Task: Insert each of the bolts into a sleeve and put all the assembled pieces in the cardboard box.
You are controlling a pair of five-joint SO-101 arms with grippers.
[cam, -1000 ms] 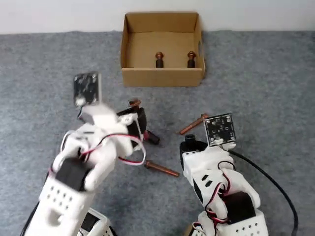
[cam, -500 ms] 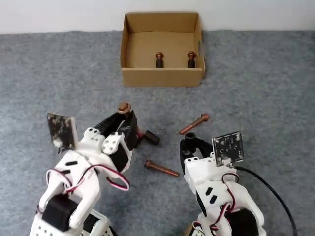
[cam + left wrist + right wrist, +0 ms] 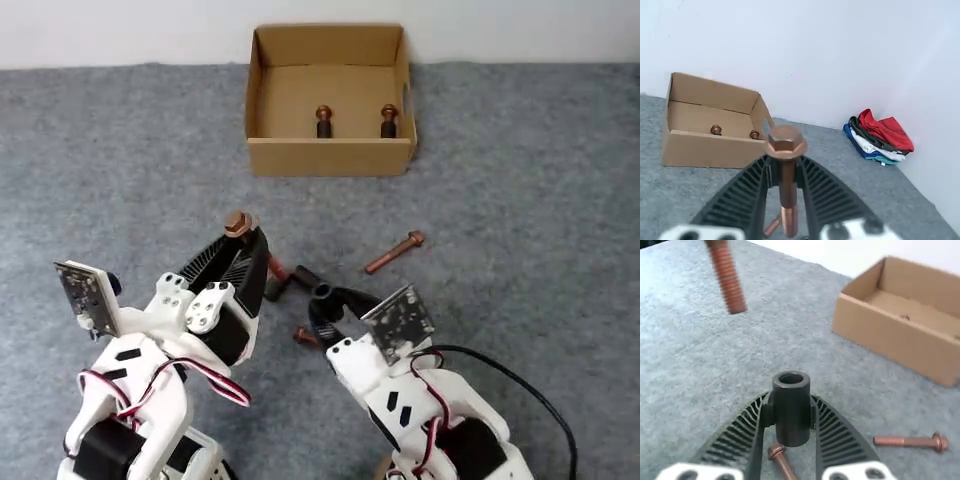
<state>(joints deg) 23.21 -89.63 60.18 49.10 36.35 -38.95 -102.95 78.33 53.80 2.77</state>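
My left gripper is shut on a copper bolt, held upright with its hex head on top and its thread hanging below the gripper. A little to its right, my right gripper is shut on a black sleeve that stands upright with its bore facing up. The bolt's threaded end hangs above and beside the sleeve, apart from it. The cardboard box at the back holds two assembled pieces.
A loose bolt lies right of centre, another lies partly under my right gripper, and a spare black sleeve lies between the arms. Folded clothes sit by the wall far off to the right.
My left arm has drawn back and to the left with the bolt. My right gripper has swung left with the sleeve, toward the left gripper.
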